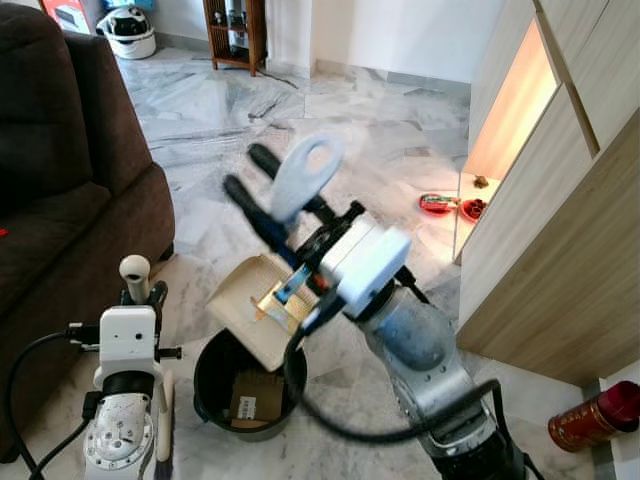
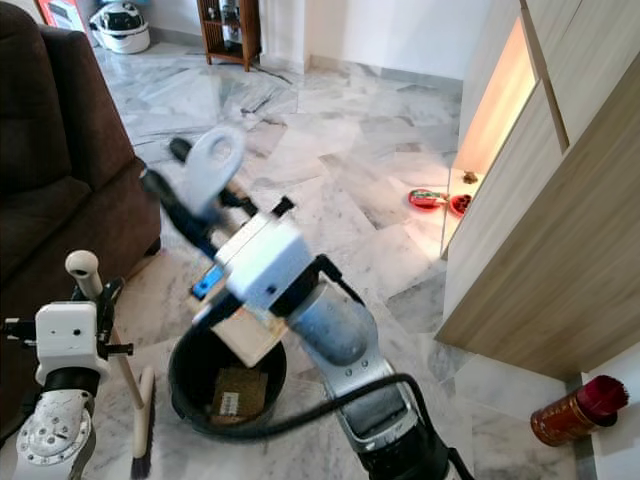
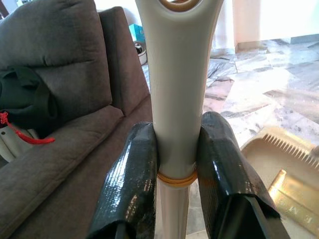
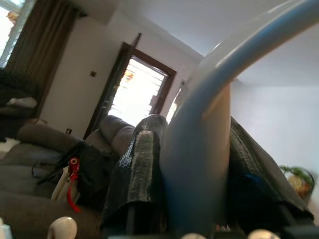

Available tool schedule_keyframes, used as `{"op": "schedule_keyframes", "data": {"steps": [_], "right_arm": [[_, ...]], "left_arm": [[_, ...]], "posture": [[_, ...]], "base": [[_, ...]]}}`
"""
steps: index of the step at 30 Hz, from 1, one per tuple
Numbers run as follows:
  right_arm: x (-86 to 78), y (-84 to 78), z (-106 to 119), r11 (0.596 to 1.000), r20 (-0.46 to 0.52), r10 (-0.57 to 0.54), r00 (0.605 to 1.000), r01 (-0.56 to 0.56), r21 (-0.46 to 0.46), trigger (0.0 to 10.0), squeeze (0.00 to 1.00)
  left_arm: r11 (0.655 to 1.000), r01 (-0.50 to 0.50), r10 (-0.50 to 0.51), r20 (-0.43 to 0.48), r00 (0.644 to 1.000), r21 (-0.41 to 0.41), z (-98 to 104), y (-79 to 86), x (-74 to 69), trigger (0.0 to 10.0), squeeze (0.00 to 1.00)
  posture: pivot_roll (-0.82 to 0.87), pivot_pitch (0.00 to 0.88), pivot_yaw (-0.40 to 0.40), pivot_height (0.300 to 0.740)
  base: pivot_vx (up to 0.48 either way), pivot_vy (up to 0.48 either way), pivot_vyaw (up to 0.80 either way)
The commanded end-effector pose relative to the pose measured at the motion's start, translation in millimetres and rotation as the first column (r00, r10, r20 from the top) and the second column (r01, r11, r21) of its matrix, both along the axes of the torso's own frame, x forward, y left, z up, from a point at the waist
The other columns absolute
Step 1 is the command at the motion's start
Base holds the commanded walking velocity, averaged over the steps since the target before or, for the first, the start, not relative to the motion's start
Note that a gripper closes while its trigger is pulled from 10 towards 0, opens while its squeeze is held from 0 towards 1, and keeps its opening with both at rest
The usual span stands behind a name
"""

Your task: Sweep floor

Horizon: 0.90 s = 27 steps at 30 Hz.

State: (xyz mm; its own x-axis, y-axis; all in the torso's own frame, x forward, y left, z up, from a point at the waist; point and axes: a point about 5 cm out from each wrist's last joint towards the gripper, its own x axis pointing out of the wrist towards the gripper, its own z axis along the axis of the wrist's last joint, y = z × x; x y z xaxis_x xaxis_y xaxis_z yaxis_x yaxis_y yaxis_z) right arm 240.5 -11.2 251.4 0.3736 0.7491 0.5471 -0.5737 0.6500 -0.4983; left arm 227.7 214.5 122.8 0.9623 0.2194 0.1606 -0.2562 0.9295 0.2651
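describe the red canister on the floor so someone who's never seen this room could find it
Start at the long wooden cabinet along the robot's right. At its near end, on the marble floor, lies the red canister, tipped on its side. It is patterned red and gold, nearer than the small red dishes farther along.

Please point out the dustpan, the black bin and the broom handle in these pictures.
dustpan (image 1: 240,300): left eye view, on its beige tray, tilted over the bin.
black bin (image 1: 212,375): left eye view, on its left rim.
broom handle (image 3: 177,89): left wrist view, on the white shaft between the left end effector's fingers.
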Motion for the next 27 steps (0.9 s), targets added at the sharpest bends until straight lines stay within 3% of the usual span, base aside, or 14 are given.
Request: {"op": "schedule_keyframes", "data": {"steps": [1, 10, 15, 24, 27], "right_arm": [[-16.0, 1.0, 17, 0.999, 0.134, 0.044, 0.990, -0.047, 0.018, 10.0, 0.00], [-16.9, 2.9, 17, 0.998, 0.116, 0.065, 0.991, -0.067, 0.020, 10.0, 0.00], [-11.6, 1.9, 15, 0.993, 0.002, 0.093, 0.996, -0.093, 0.073, 10.0, 0.00], [-9.0, -0.5, 15, 0.997, 0.041, 0.052, 0.998, -0.054, 0.052, 10.0, 0.00], [-5.7, -3.9, 17, 0.999, 0.074, -0.007, 0.997, 0.003, 0.054, 10.0, 0.00]], "left_arm": [[0.999, 0.023, -0.024, 0.042, 0.999, 0.027, 7, -2.1, 2.7, 10.0, 0.00], [0.999, 0.023, -0.024, 0.045, 0.999, 0.024, 6, -2.5, 4.1, 10.0, 0.00], [1.000, 0.019, -0.020, 0.044, 0.999, 0.024, 5, -1.4, 4.1, 10.0, 0.00], [0.999, 0.021, -0.022, 0.045, 0.999, 0.025, 5, -1.4, 4.5, 10.0, 0.00], [0.999, 0.024, -0.025, 0.045, 0.999, 0.027, 5, -1.7, 5.0, 10.0, 0.00]], "posture": [[0.06, 0.097, -0.014, 0.740], [0.06, 0.097, -0.020, 0.740], [0.06, 0.094, -0.022, 0.740], [0.06, 0.096, -0.020, 0.740], [0.06, 0.095, -0.020, 0.740]], "base": [[0.000, 0.000, 0.00], [0.000, 0.000, 0.00], [0.000, 0.000, 0.00], [0.000, 0.000, 0.00], [0.000, 0.000, 0.00]]}}
